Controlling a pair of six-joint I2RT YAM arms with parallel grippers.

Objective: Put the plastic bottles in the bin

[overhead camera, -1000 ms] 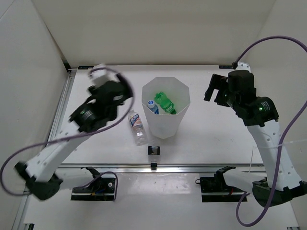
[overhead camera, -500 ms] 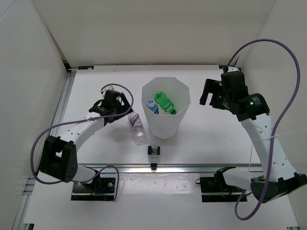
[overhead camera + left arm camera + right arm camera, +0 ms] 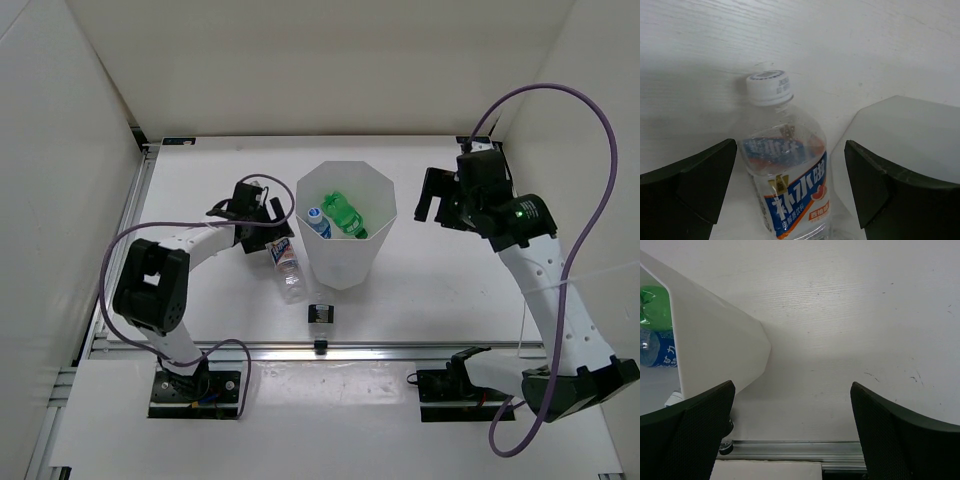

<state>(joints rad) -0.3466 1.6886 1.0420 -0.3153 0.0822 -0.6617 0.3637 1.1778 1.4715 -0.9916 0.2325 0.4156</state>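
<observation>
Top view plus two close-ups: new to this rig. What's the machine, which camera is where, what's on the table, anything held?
Two robot arms are bolted to a table. Each ends in two fingers, the dark shapes in the close-ups, which come from wrist cameras. The wide picture looks down from above. A white bin holds a green bottle and a blue-labelled bottle. On the table lie a clear labelled bottle and a small black-labelled bottle. The left gripper hovers open over the larger one; the right gripper is open beside the bin. Nothing is held.
</observation>
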